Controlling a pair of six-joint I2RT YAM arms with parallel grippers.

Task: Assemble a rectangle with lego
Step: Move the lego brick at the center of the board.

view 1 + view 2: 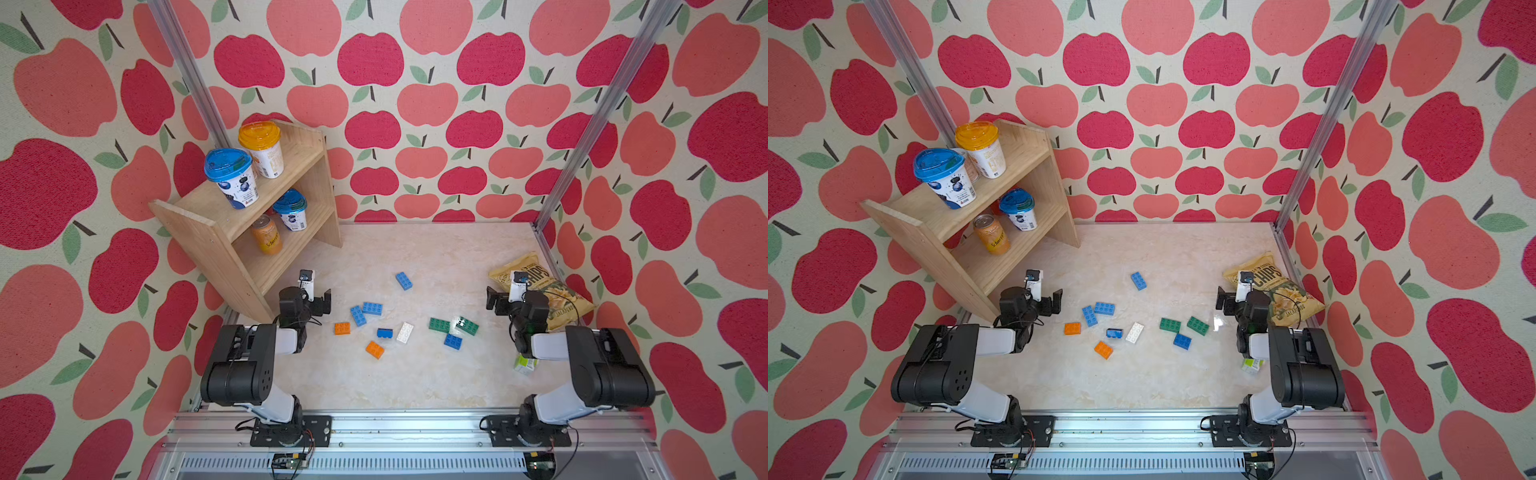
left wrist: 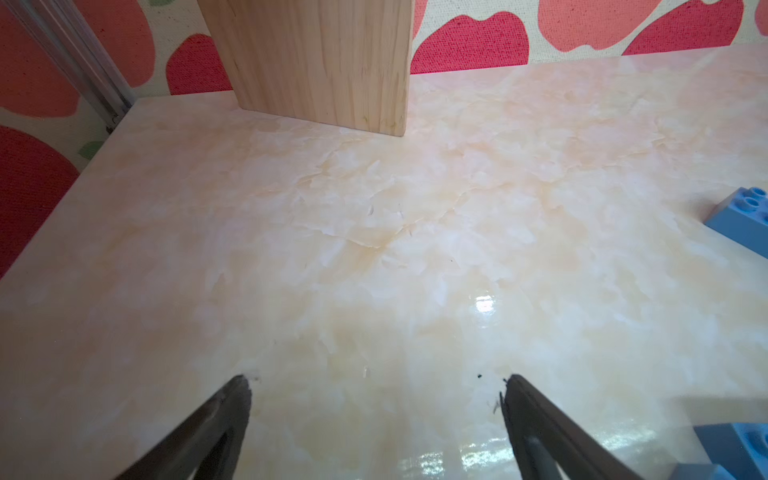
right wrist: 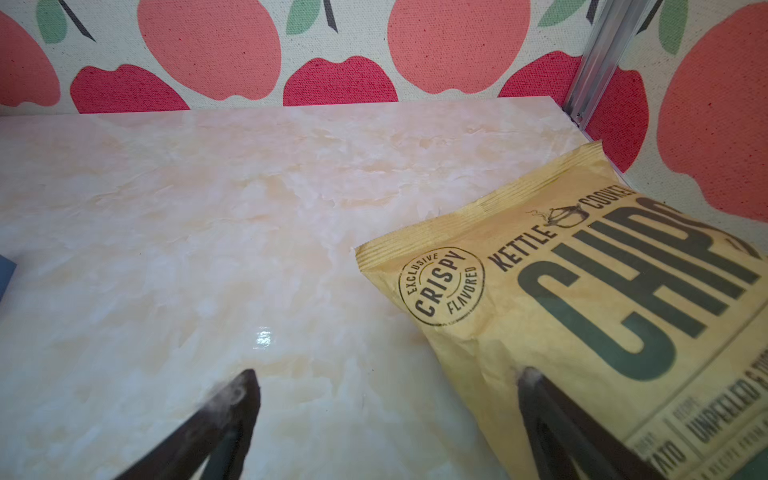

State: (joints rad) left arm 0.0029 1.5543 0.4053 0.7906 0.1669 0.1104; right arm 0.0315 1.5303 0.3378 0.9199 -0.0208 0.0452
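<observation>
You have cream fabric walls (image 1: 436,137) printed with red and pink apples on three sides, and silver aluminium posts (image 1: 600,112) at the back corners. Your floor is a glossy cream marbled tabletop (image 1: 436,257) catching a glare (image 3: 264,334). A pale two-tier wooden shelf (image 1: 208,249) stands in its far left corner.

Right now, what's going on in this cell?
Nothing is being handled yet. The left gripper and right gripper are both open and empty, the right one by the chips bag. The lego bricks lie loose and scattered on the table between the arms; no rectangle is started.
</observation>
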